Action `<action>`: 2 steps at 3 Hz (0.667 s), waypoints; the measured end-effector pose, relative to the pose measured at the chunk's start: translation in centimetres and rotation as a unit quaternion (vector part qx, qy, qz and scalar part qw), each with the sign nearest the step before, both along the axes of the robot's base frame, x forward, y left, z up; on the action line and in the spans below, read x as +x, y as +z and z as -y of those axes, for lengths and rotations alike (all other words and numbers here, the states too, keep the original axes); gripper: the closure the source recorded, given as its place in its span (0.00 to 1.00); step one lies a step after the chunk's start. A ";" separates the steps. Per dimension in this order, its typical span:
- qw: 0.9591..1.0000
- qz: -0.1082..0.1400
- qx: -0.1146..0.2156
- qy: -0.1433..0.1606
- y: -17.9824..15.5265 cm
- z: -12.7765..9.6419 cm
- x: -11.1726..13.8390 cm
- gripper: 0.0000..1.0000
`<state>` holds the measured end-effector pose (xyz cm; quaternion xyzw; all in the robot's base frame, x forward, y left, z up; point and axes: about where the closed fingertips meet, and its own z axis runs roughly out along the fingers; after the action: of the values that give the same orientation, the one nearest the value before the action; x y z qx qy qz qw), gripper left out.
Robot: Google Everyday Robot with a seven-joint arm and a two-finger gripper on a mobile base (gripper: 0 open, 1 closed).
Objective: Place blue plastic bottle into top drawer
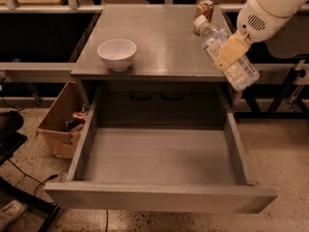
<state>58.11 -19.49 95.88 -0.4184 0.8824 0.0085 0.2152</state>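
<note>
Here's the tool (227, 55), high at the right edge of the grey metal surface (164, 28), and it is clamped on the blue plastic bottle (242, 73), a small clear one with a white cap and a pale blue-white label. One tan finger (231, 50) lies flat across the label; the other is hidden behind the bottle. The rounded white arm (273, 6) reaches in from the top right corner. The bottle hangs in the air, tilted, cap up and to the left, base down and to the right, over the surface's right front corner. The cap sits just in front of an orange-brown drink can (205, 7) standing upright near the back right of the surface; whether they touch, I cannot tell. Over on the left front of the surface, well apart from the bottle, stands a round white bowl (117, 52). Below, the top drawer (159, 198), wide, shallow, grey metal, is pulled out toward the camera, its flat front panel nearest. On the speckled floor beside the drawer's left wall lies an open brown cardboard box (58, 124).
</note>
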 end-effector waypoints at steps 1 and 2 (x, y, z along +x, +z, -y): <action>0.999 0.046 0.000 0.012 -2.2 -0.7 -1.7 1.00; 0.999 0.003 -0.027 0.043 -13.3 -2.2 -3.1 1.00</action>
<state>54.99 -17.27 82.56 -0.4611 0.8631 -0.0069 0.2058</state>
